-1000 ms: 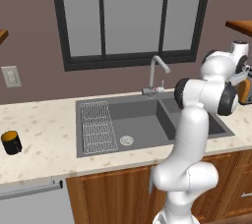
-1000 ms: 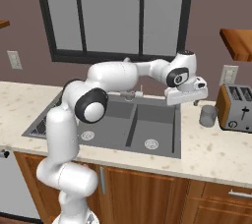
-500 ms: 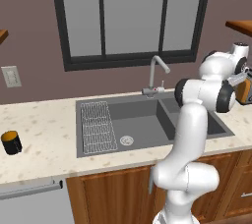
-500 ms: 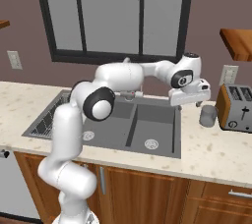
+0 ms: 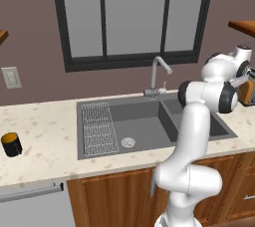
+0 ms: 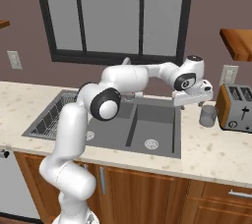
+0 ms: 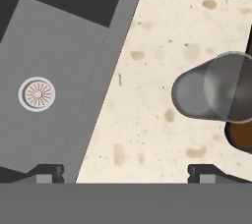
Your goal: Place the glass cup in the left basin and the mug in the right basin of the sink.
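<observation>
The glass cup (image 6: 208, 115) stands on the counter between the sink (image 6: 175, 134) and the toaster, and it shows at the right in the hand view (image 7: 216, 95). My gripper (image 6: 191, 103) hangs open and empty above the counter strip between the right basin (image 6: 153, 125) and the cup, a little left of the cup; its fingertips (image 7: 48, 172) stand wide apart. The right basin's drain (image 7: 37, 94) shows below the hand. The black mug (image 5: 11, 144) sits far left on the counter. The left basin (image 5: 134, 121) holds a wire rack (image 5: 98, 127).
A toaster (image 6: 236, 107) stands just to the right of the glass cup. The curved faucet (image 5: 158, 75) rises behind the sink. A wooden shelf (image 6: 237, 41) hangs at the upper right. My own arm reaches across above the sink.
The hand has shifted slightly to the right, nearer the glass cup. The jaws stay open and nothing else has moved.
</observation>
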Controlling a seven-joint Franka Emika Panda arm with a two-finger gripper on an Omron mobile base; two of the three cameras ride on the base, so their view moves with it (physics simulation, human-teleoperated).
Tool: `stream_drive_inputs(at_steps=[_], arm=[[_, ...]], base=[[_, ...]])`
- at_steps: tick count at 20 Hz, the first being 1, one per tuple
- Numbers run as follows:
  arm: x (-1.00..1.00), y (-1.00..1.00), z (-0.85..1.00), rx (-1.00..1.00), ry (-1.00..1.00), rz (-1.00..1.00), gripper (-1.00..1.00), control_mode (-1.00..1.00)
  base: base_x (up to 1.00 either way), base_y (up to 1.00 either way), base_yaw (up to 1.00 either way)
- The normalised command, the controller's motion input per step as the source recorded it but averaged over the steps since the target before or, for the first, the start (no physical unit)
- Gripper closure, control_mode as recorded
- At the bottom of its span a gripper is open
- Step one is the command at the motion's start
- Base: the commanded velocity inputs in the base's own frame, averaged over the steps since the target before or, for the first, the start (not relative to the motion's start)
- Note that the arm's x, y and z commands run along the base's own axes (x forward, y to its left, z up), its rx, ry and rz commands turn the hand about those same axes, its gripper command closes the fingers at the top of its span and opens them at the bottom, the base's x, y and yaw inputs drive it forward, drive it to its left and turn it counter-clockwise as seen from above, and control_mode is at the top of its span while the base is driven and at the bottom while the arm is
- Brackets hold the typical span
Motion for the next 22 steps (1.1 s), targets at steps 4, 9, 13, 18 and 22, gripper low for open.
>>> stream_drive_inputs(at_steps=[4,9,13,18,22], arm=[[0.14,-0.2,-0.09,0.0,0.0,0.0,-1.0,-1.0],[0.17,-0.15,-0.05,0.0,0.0,0.0,-1.0,-1.0],[0.2,-0.08,-0.07,0.0,0.0,0.0,-1.0,-1.0],[0.19,-0.1,-0.1,0.0,0.0,0.0,-1.0,-1.0],[0.13,-0.05,-0.12,0.0,0.0,0.0,-1.0,-1.0]], base=[[0.0,0.0,0.0],[0.0,0.0,0.0],[0.0,0.0,0.0],[0.0,0.0,0.0],[0.0,0.0,0.0]])
